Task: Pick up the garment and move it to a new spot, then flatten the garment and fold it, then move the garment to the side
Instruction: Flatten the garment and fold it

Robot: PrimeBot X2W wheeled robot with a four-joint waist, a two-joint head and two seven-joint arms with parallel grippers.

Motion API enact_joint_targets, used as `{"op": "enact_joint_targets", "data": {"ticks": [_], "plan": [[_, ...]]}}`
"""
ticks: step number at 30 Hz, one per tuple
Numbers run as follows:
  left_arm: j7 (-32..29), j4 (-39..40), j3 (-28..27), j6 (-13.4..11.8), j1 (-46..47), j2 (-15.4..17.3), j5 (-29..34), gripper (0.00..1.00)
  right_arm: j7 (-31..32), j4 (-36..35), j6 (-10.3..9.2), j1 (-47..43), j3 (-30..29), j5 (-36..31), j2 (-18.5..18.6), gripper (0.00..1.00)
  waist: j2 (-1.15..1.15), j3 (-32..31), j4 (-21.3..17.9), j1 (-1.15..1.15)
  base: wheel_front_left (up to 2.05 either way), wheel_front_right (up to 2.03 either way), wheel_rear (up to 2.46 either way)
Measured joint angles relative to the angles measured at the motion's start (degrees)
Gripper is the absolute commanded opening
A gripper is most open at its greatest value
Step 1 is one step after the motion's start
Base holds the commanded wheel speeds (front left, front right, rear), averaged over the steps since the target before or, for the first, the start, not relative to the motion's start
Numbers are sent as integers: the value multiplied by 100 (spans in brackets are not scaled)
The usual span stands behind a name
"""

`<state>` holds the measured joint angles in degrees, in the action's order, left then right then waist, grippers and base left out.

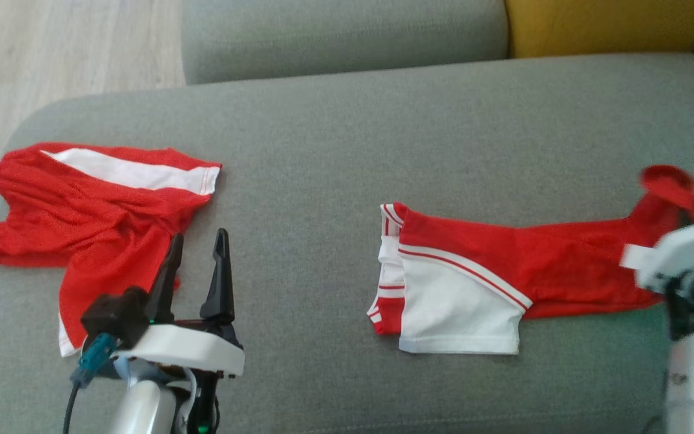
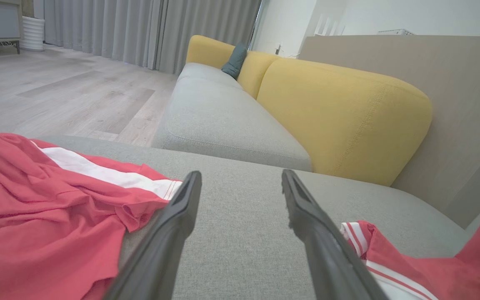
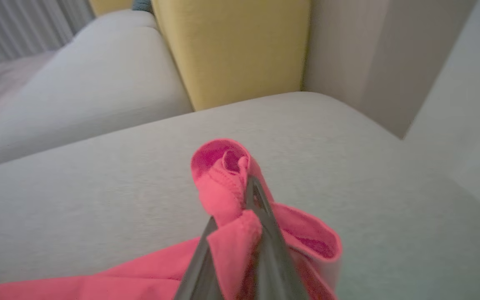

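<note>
A red garment (image 1: pixel 534 265) with white panels lies stretched out on the right half of the grey sofa seat (image 1: pixel 335 144). Its right end is bunched and raised off the seat. My right gripper (image 3: pixel 250 183) is shut on that bunched red end (image 3: pixel 223 183); in the head view its pale wrist housing (image 1: pixel 681 253) sits blurred at the right edge. My left gripper (image 1: pixel 199 235) stands open over the seat with nothing between its fingers (image 2: pixel 181 216). In the left wrist view the garment's striped hem (image 2: pixel 411 266) lies to the right of the gripper.
A second red garment (image 1: pixel 82 199) with a white stripe lies crumpled at the seat's left end, its edge just under my left fingers. Yellow back cushions (image 2: pixel 340 121) and another grey seat (image 1: pixel 341 36) stand beyond. Wooden floor (image 1: pixel 52 48) lies past the left edge.
</note>
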<state>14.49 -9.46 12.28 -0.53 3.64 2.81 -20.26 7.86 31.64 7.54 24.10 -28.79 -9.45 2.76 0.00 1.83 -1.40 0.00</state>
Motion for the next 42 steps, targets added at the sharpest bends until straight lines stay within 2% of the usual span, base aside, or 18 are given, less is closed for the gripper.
{"op": "enact_joint_targets", "data": {"ticks": [5,10,16,24,29,34,35,36,42], "plan": [[0,1,16,-13,-64,-1,-7,100,430,-244,0,-72,1185,1511,-9,0,0,-204,23,0,0,0,0],[0,1,23,-47,-226,-1,-7,100,686,-778,0,-402,2138,2653,-2,0,0,-286,85,0,0,0,0],[0,0,34,-46,-233,1,-8,100,538,-905,0,-682,3220,4038,-1,0,0,-338,175,0,0,0,0],[0,-36,180,-45,-235,1,-64,100,-415,-27,0,-717,4747,5356,2,0,0,-356,395,0,0,0,0],[0,-111,194,-45,-254,2,-64,100,-1038,651,0,-614,5443,5859,7,0,0,-348,543,0,0,0,0],[0,-157,196,-45,-357,2,-64,100,-1640,1397,0,-87,6095,6386,19,0,0,-307,622,0,0,0,0],[0,-163,193,-45,-355,3,-64,100,-1705,1492,0,-16,6236,6472,25,70,0,-293,624,0,0,0,0],[0,-163,193,-45,-353,3,-64,100,-1757,1562,0,38,6371,6575,27,100,0,-278,623,0,0,0,0],[0,-168,188,-47,-346,3,-64,100,-1804,1447,0,140,7446,7247,45,100,0,-210,545,0,0,0,0]]}}
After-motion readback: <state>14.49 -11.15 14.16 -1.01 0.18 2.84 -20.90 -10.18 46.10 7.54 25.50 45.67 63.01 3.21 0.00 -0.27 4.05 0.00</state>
